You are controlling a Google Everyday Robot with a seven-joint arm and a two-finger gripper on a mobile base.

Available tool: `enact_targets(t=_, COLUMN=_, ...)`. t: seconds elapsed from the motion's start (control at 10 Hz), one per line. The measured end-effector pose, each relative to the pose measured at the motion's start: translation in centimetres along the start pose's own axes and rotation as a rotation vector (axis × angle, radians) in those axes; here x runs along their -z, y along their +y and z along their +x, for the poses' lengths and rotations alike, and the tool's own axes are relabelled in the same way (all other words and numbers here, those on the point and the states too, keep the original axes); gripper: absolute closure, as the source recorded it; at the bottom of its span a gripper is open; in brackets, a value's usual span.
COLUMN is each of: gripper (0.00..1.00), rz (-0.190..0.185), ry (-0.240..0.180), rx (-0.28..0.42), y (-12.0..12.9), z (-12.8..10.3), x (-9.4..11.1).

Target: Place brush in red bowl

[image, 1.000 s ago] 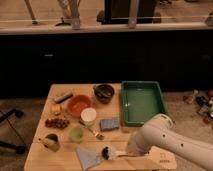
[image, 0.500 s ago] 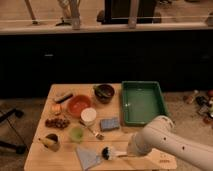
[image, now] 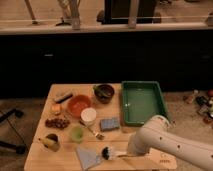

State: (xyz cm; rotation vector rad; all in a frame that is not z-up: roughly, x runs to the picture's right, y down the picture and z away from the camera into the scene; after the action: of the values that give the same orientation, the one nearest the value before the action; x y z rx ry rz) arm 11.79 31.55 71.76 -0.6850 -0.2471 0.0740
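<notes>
The brush (image: 107, 152) lies at the table's front edge, with its black bristle head to the left and its white handle running right under my arm. My gripper (image: 131, 150) is at the handle's right end, mostly hidden by the white wrist. The red bowl (image: 78, 105) sits on the left-centre of the table, well behind and to the left of the brush, with nothing in it.
A white cup (image: 88, 116), a dark brown bowl (image: 104, 93), a green tray (image: 142, 101), a blue sponge (image: 109, 123), a small green cup (image: 76, 133), a brown-handled utensil (image: 93, 131), grapes (image: 57, 122) and a grey-blue cloth (image: 88, 157) share the wooden table (image: 50, 159).
My arm has settled slightly lower over the brush handle. The brush and the other objects have not moved.
</notes>
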Motion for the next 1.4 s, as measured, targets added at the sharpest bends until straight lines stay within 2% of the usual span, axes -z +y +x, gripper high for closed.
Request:
enact_targets(t=0.4, gripper=0.20, rz=-0.029, ry=0.006, rx=0.000, y=-0.1, z=0.1, x=-1.1)
enact_targets(t=0.6, gripper=0.20, rz=-0.028, ry=0.020, rx=-0.013, y=-0.3, z=0.1, x=-1.7)
enact_targets(t=0.9, gripper=0.20, rz=-0.018, ry=0.051, rx=-0.051, y=-0.8, z=0.7, x=-2.5)
enact_targets(t=1.4, gripper=0.20, rz=0.028, ry=0.106, rx=-0.101, y=-1.6, z=1.6, x=-4.1)
